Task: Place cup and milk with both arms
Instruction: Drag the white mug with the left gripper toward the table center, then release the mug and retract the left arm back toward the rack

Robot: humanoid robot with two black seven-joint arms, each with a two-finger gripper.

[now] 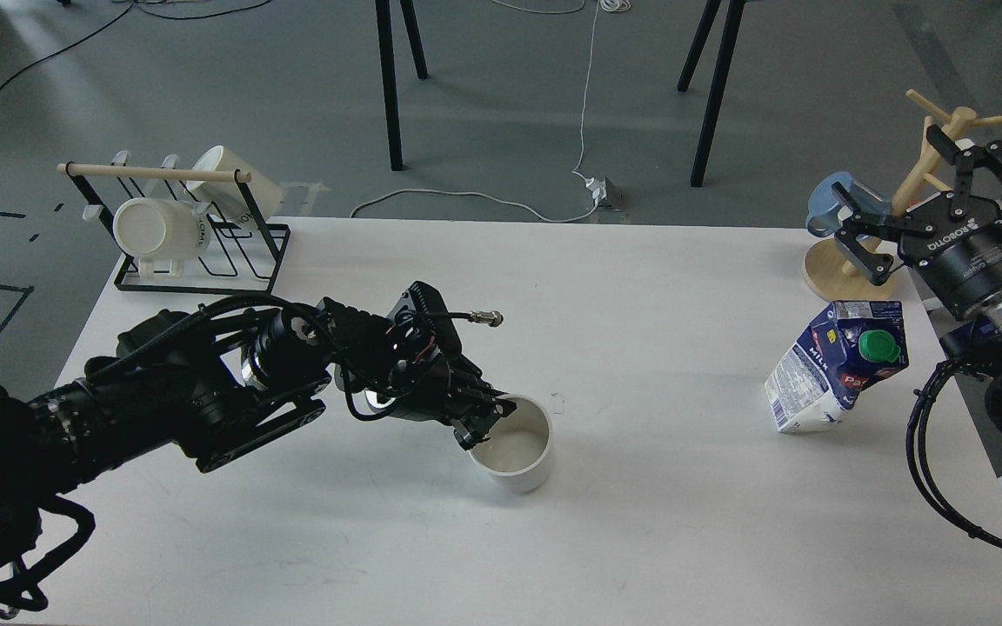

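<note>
Gripping cup (514, 452) at its left rim with left gripper (481, 419), jaws clamped on it, near table (640, 539) centre. Hovering right gripper (936, 204) with jaws wide apart above far-right edge; milk (831, 369) standing tilted just below it.

A white table (640, 287) carries everything, its top matte and plain. Near its middle, toward the front, stands the cup (514, 448), a squat white mug, upright with its cream inside showing; well apart at the right stands the milk (831, 369), a dented blue and white carton with a green cap, leaning slightly. At the back left corner sits a black wire rack (197, 252) with white cups lying in it, and at the back right edge rests the round wooden base of a mug tree (831, 269).
</note>
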